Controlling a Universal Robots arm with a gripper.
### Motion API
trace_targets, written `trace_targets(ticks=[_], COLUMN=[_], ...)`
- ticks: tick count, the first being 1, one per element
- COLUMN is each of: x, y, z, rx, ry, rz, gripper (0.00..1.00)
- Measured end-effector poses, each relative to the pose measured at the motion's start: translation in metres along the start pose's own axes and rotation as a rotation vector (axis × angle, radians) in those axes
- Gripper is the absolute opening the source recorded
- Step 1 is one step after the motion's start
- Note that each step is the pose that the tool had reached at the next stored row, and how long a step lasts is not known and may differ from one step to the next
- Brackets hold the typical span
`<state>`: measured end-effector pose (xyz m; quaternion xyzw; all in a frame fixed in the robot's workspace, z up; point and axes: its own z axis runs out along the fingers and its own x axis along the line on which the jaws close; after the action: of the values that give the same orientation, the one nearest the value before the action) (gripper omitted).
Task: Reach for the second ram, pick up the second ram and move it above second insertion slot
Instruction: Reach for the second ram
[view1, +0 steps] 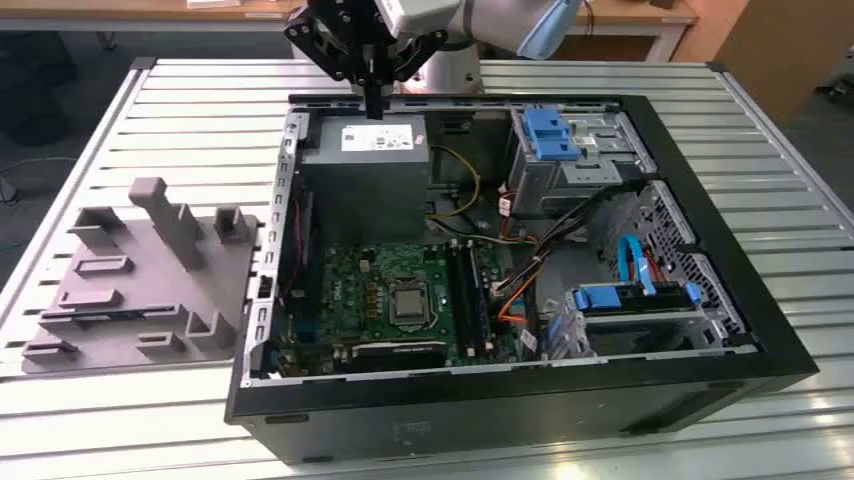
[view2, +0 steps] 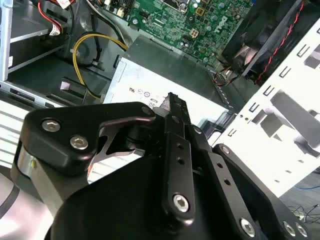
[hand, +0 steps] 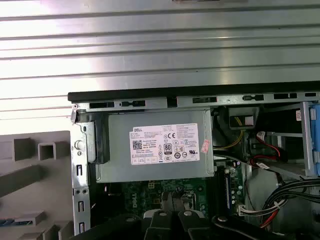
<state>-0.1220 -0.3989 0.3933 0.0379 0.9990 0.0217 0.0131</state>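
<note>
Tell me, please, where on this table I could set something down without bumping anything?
The slatted table is bare on the exterior view's right of the computer case, and along the near edge in front of the grey holder. Inside the case it is crowded: cables, drive cages and the power supply, with the tool hanging above it.

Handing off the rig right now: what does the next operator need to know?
Tool: shut, nothing seen in it, hanging above the power supply in the open computer case.
Second ram: not picked up; a thin dark strip in the grey holder, on the exterior view's left, may be it, not certain.
Memory slots: on the motherboard, apart from the tool.
Done: nothing yet. Left: reach, pick-up, move above the slot.
</note>
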Motion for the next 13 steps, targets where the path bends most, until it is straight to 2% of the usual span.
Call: trace_targets(ticks=[13], x=[0.0016], y=[-0.0001], z=[-0.0001], rx=[0.0000], ry=[0.0000], rz=[0.000], gripper=[0.11])
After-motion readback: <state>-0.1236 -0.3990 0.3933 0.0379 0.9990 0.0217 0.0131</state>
